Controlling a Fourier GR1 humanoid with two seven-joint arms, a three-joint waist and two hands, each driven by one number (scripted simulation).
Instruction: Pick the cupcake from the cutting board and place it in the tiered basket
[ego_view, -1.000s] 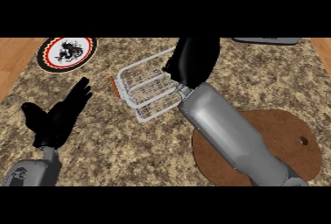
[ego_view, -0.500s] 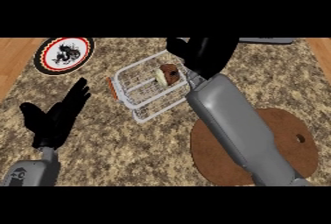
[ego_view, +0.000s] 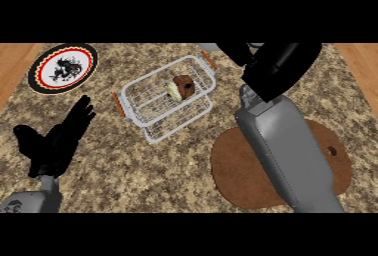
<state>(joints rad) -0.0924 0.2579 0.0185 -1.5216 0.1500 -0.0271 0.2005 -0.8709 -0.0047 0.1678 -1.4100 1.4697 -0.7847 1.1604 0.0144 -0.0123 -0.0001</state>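
The cupcake (ego_view: 183, 87), brown with a pale side, lies tipped over in the top tier of the white wire tiered basket (ego_view: 156, 76) at mid-counter. My right hand (ego_view: 275, 67) hovers up and to the right of the basket, open and clear of the cupcake. Its grey forearm crosses the round brown cutting board (ego_view: 236, 172) at lower right, which shows nothing on its visible part. My left hand (ego_view: 57, 141) rests open at the lower left, fingers pointing up.
A round plate (ego_view: 64, 67) with a red-ringed dragon design sits at the back left. The basket has orange handles at two ends. Wooden floor shows beyond the speckled counter's left and right edges.
My right hand, which held the cupcake over the basket, let it go into the top tier and drew back up and to the right. The left hand stayed put.
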